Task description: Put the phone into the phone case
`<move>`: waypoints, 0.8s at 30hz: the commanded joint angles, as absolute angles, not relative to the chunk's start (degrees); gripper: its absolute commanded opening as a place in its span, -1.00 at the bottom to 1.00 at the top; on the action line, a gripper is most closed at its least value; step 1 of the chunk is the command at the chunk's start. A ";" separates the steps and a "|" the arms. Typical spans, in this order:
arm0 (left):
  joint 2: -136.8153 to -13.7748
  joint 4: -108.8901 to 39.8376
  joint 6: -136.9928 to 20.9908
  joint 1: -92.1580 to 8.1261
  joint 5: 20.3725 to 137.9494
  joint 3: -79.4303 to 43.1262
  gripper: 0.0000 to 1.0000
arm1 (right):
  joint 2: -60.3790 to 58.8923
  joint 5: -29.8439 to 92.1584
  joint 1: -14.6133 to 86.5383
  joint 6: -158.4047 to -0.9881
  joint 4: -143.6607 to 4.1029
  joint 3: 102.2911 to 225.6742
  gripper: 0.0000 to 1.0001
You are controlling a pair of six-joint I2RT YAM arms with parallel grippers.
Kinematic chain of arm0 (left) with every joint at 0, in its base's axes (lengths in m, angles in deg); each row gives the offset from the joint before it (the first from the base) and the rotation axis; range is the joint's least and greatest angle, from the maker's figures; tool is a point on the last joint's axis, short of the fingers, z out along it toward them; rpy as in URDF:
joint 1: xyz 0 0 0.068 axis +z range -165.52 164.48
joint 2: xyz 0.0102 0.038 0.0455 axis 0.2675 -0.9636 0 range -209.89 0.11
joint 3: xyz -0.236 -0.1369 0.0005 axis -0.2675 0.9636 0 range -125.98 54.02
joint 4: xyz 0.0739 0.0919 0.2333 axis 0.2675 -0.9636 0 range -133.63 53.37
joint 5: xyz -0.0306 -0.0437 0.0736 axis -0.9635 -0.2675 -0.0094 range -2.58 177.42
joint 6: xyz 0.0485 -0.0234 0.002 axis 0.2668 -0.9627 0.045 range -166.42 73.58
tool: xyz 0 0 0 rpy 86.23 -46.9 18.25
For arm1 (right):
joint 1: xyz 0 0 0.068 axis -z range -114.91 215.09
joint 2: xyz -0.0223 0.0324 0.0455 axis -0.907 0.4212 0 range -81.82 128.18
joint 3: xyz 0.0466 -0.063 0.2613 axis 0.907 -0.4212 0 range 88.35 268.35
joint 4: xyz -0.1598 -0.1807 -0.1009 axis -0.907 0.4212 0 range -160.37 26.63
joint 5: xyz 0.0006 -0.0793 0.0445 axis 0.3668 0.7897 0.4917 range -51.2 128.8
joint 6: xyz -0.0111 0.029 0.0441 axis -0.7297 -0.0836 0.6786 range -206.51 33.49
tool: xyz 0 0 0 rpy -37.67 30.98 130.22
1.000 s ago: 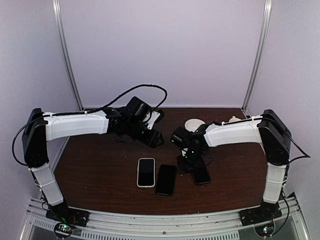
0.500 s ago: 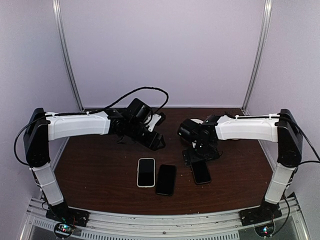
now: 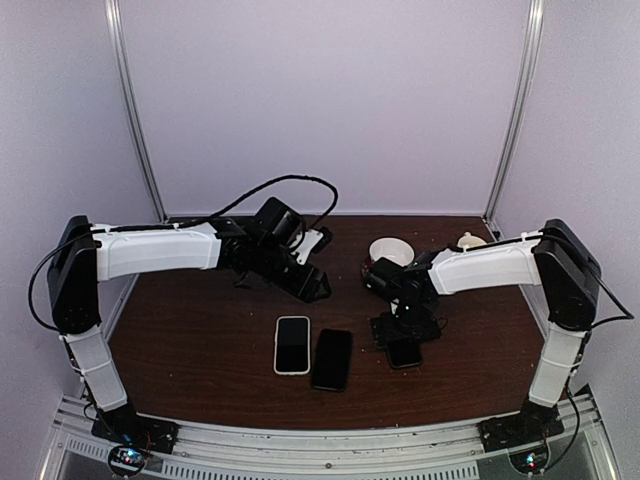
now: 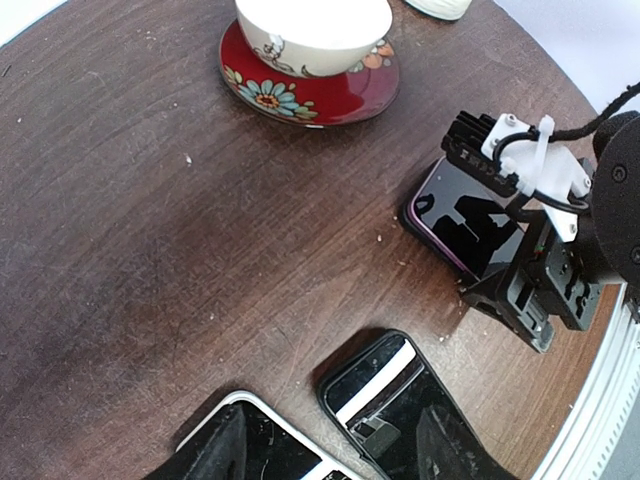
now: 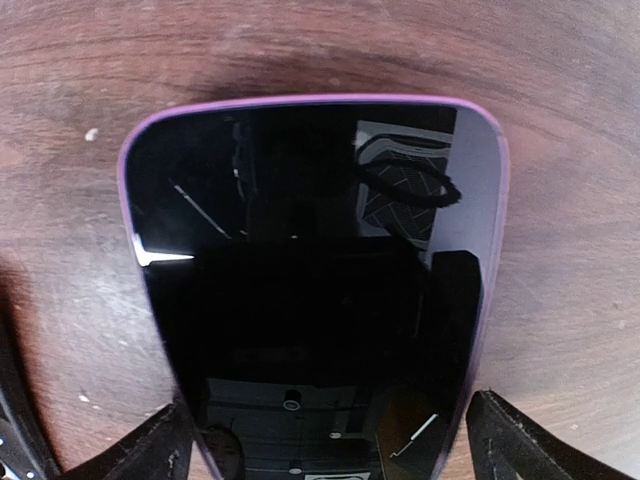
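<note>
Three flat devices are on the table [image 3: 200, 330], the inspector states. Report the position of each.

The technician replies: the purple-edged phone [image 5: 310, 290] lies flat, screen up, to the right of the other two and apart from them. The white-edged handset [image 3: 292, 344] and the black handset [image 3: 332, 359] lie side by side, just beside each other, near the front centre of the table. Which of these is a case rather than a phone cannot be determined.

Status of the right gripper [image 5: 325, 450], the inspector asks.

Lowered over the purple-edged phone, the technician reports. Jaws are spread wide, with one finger just beside each long edge at one end of the phone. The phone rests on the wood.

And the left gripper [image 4: 330, 460]?

Held above the table behind the two handsets, the technician answers. Its fingers [image 4: 215, 450] are parted, with nothing between them. A bowl [image 4: 312, 25] stands on a red floral saucer [image 4: 300, 95] at the back of the table, well apart from all three devices.
</note>
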State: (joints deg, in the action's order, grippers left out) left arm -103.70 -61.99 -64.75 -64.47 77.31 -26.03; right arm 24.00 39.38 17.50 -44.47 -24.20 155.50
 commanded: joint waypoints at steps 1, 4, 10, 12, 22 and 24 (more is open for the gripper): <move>-104.29 -61.59 -63.91 -64.10 76.70 -27.81 0.25 | 26.89 36.91 17.19 -43.46 -27.45 152.35 0.91; -104.22 -61.69 -63.86 -64.12 76.74 -27.81 0.25 | 26.99 36.83 17.19 -43.53 -27.69 151.85 0.72; -104.13 -61.72 -63.91 -64.12 76.82 -27.94 0.25 | 23.33 37.03 17.12 -44.36 -30.06 149.70 0.32; -104.35 -61.58 -64.27 -64.10 76.50 -27.98 0.25 | 21.15 37.44 16.75 -45.49 -31.56 149.09 0.25; -106.92 -39.70 -77.33 -64.25 58.06 -21.63 0.55 | 7.71 46.97 12.88 -54.91 -47.54 140.31 0.02; -108.63 -32.38 -81.91 -64.49 56.12 -20.31 0.62 | 5.07 48.73 12.48 -56.64 -51.28 138.03 -0.01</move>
